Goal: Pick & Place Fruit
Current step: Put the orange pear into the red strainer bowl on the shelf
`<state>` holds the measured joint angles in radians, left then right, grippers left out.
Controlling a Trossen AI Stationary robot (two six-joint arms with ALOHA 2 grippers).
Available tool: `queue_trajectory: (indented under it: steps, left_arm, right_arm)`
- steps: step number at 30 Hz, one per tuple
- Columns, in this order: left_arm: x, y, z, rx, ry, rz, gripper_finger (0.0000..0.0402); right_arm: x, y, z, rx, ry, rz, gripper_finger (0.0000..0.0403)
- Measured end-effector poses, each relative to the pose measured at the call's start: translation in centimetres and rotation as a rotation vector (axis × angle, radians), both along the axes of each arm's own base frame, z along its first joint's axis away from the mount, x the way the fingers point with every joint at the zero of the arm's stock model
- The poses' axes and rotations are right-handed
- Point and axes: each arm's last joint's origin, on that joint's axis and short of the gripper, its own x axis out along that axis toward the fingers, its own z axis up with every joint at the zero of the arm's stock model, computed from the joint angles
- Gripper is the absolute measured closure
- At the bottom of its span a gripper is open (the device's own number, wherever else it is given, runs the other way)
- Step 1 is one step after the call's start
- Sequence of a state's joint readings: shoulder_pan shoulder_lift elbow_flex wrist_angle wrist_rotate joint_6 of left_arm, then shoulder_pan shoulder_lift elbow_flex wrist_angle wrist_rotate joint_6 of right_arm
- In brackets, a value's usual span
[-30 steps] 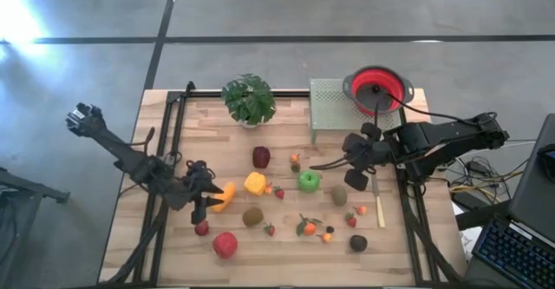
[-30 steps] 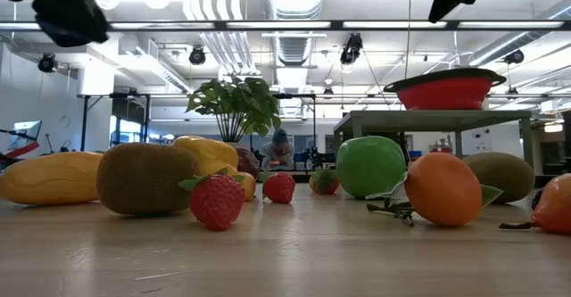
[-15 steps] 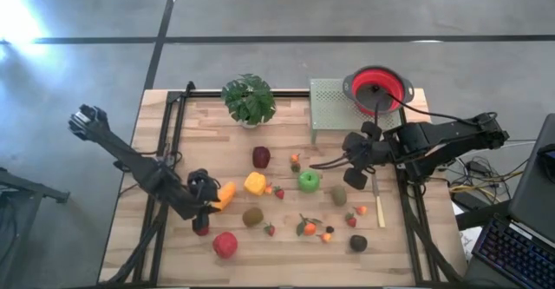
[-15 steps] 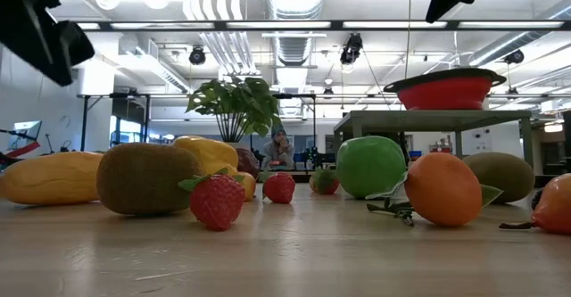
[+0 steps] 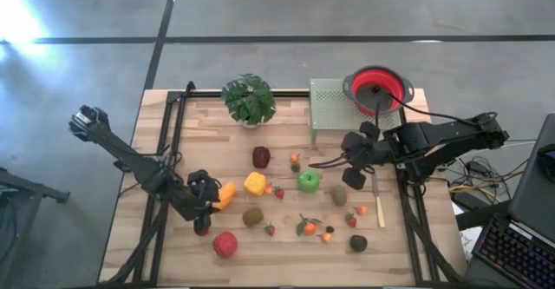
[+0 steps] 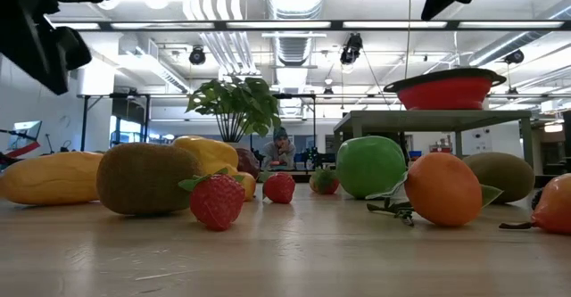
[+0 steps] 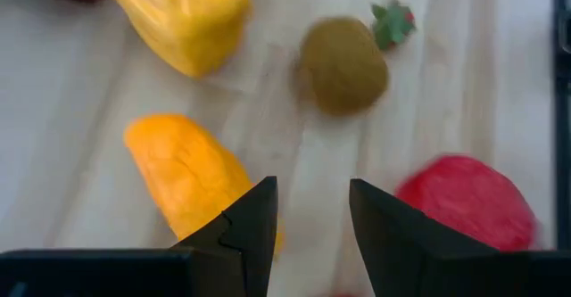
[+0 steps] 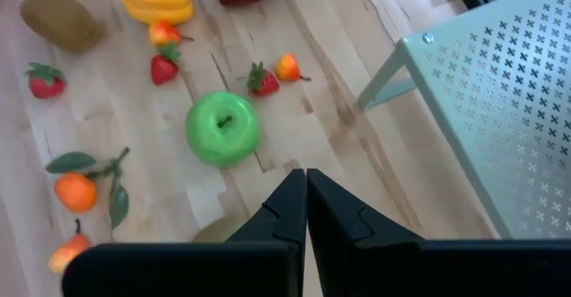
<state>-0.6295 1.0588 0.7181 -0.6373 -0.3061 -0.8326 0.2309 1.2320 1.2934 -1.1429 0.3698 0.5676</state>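
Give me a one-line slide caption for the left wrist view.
Left hand, open and empty, hovers over the table between the orange fruit and red fruit, kiwi ahead.

The table (image 5: 286, 246) is pale butcher-block wood, laid in narrow planks with visible seams and a smooth, faintly satin finish that reflects the fruit in the low view. The green apple (image 8: 222, 128) looks like smooth glossy plastic with a bright highlight, while the kiwi (image 7: 343, 65) has a dull, matt brown skin. The orange mango (image 7: 186, 177) and yellow pepper (image 7: 186, 16) show a slightly pebbled, soft-sheen surface. The small stand (image 8: 500, 110) is pale green painted metal sheet, perforated with cross-shaped holes, matt. The red colander (image 5: 376, 88) appears smooth, with a dark rim. The left gripper (image 7: 310, 210) has fingers (image 7: 252, 221) of matt black plastic.
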Motion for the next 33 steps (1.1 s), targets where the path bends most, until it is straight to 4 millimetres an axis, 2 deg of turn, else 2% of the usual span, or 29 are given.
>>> queue_trajectory:
  steps: [5, 16, 25, 33]
  left_arm:
    - [0.3, 0.5, 0.1, 0.082, -0.04, 0.024, 0.0254]
    - [1.3, 2.0, 1.0, 0.252, -0.124, 0.12, 0.0254]
    - [3.0, 4.2, 2.1, 0.375, -0.189, 0.14, 0.0254]
    - [4.2, 5.7, 2.8, 0.386, -0.254, 0.157, 0.0254]
  right_arm:
    - [0.4, 0.4, -0.4, 0.033, -0.026, 0.016, 0.0394]
    - [-0.9, 3.3, -4.0, 0.18, 0.05, -0.1, 0.0387]
    - [-3.2, 6.3, -7.1, 0.315, 0.175, -0.206, 0.0333]
    - [-4.8, 7.5, -9.4, 0.352, 0.303, -0.15, 0.0278]
